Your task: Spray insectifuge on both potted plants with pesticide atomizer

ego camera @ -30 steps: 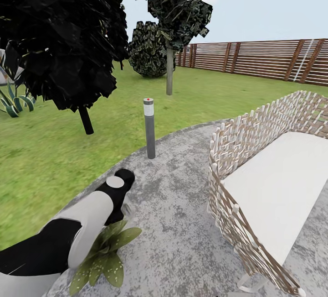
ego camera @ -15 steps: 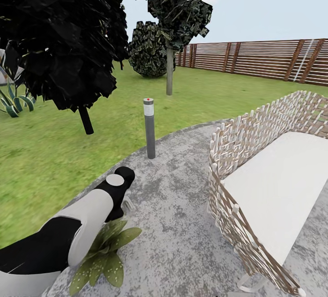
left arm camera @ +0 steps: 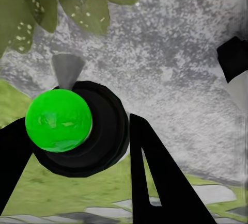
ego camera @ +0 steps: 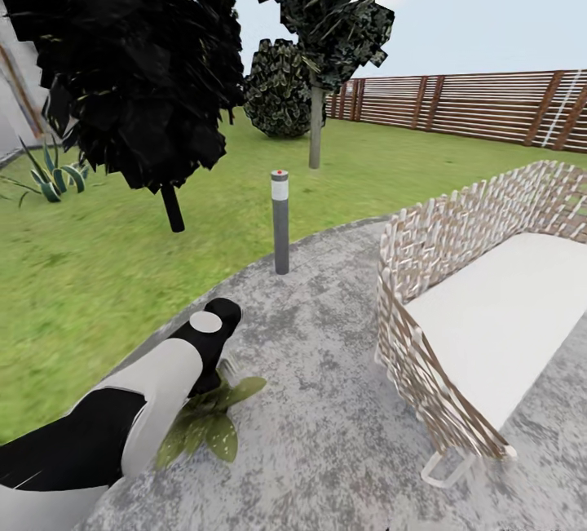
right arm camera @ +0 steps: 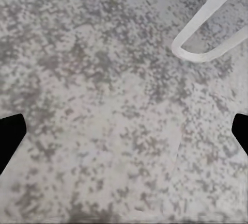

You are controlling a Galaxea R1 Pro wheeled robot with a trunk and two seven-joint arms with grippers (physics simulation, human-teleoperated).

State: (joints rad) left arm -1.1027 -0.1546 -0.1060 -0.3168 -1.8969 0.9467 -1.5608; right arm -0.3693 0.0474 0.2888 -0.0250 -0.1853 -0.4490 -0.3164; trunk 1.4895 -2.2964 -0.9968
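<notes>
My left gripper (left arm camera: 77, 131) is shut on the pesticide atomizer (left arm camera: 58, 121), seen end-on as a bright green round body in a black ring, with its pale nozzle (left arm camera: 67, 69) pointing at the leaves. One potted plant (ego camera: 208, 425), a low rosette of broad speckled green leaves (left arm camera: 77, 2), sits on the paved patio (ego camera: 326, 400) right under my left forearm (ego camera: 155, 400). The pot and the other potted plant are out of view. My right gripper (right arm camera: 124, 131) is open over bare paving, with one black fingertip (right arm camera: 10, 136) at each side edge.
A woven wicker sofa (ego camera: 456, 270) with a white cushion stands on the right; its white looped foot (right arm camera: 212, 33) lies near my right gripper. A grey bollard lamp (ego camera: 280, 221) marks the patio edge. Beyond are lawn (ego camera: 81, 286), dark trees (ego camera: 139, 66) and a brown slatted fence (ego camera: 489, 107).
The whole view has shifted as the camera moved: bollard, trees and sofa slid right, and the potted plant now shows higher up, closer under my forearm. My left arm's pose looks unchanged.
</notes>
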